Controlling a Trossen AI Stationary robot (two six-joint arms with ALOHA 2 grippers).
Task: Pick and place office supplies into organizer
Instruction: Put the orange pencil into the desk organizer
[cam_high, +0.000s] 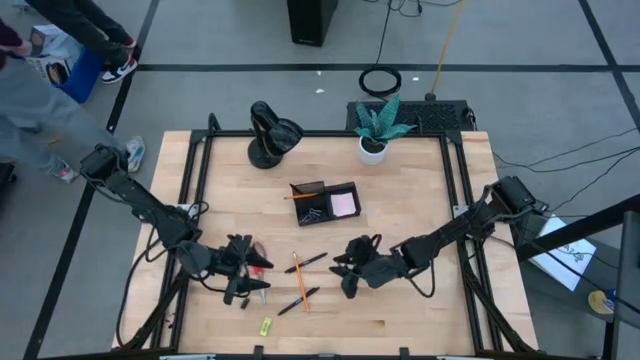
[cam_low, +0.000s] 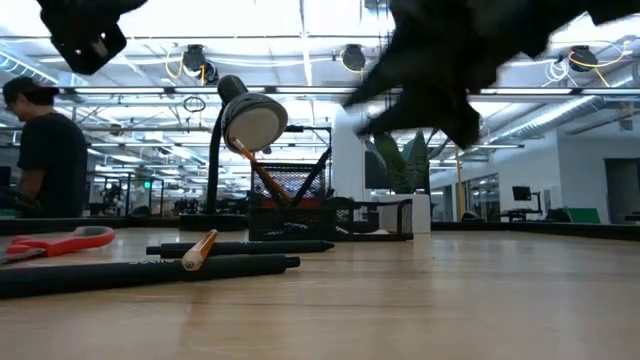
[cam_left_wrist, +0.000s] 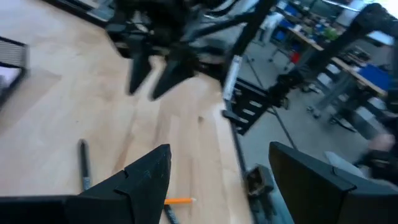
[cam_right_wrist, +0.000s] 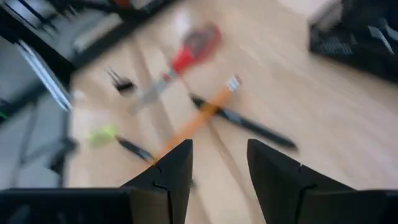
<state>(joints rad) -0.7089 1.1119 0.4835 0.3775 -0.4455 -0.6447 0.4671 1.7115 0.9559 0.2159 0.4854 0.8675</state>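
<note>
Both grippers hover empty near the table's front edge, the left gripper (cam_high: 243, 281) with jaws wide by the red-handled scissors (cam_high: 258, 264), the right gripper (cam_high: 347, 272) with jaws partly open beside a pencil and pens (cam_high: 310, 262), the organizer (cam_high: 326, 201) mid-table.

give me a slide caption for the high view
Both tools, left and right, hover empty over scattered pens and a pencil, organizer beyond.

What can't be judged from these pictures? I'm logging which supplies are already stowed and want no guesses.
- Organizer: in the high view its contents are too small to count; in the low view pens lie in front.
- Scissors: the left gripper partly covers them from above.
- Yellow-green piece: too small to identify; blurred in the right wrist view.
</note>
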